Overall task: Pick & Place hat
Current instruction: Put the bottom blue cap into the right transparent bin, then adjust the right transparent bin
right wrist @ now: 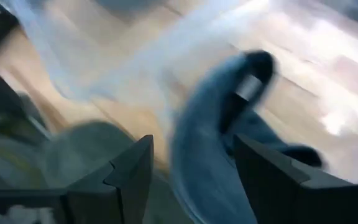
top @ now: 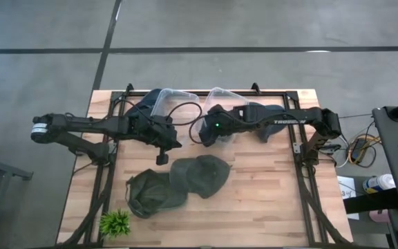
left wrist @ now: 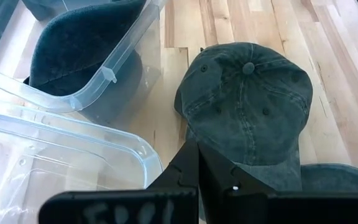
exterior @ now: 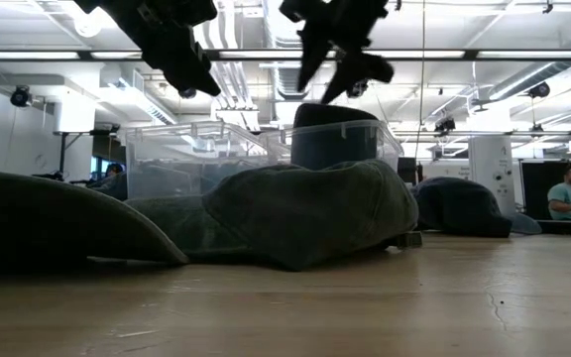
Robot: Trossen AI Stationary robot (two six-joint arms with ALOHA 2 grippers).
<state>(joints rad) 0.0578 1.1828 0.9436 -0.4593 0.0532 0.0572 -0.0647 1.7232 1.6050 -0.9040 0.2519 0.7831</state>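
Observation:
A dark blue hat (top: 213, 138) lies in the right-hand clear bin (top: 224, 97), and its crown sticks up above the rim in the low view (exterior: 323, 117). My right gripper (top: 204, 133) hangs open just above it; in the right wrist view (right wrist: 191, 168) the hat (right wrist: 210, 149) lies beyond the spread fingers. My left gripper (top: 162, 155) is shut and empty, above the table beside the left clear bin (top: 175, 104). Two green hats (top: 200, 174) (top: 150, 194) lie flat on the table and overlap. In the left wrist view one green hat (left wrist: 247, 106) lies past my shut fingers (left wrist: 194, 155).
Two more dark blue hats lie at the back, one left of the bins (top: 146, 104) and one right of them (top: 264, 114). A small green plant (top: 115, 223) stands at the near left corner. Black frame rails run along the table's sides (top: 302, 173).

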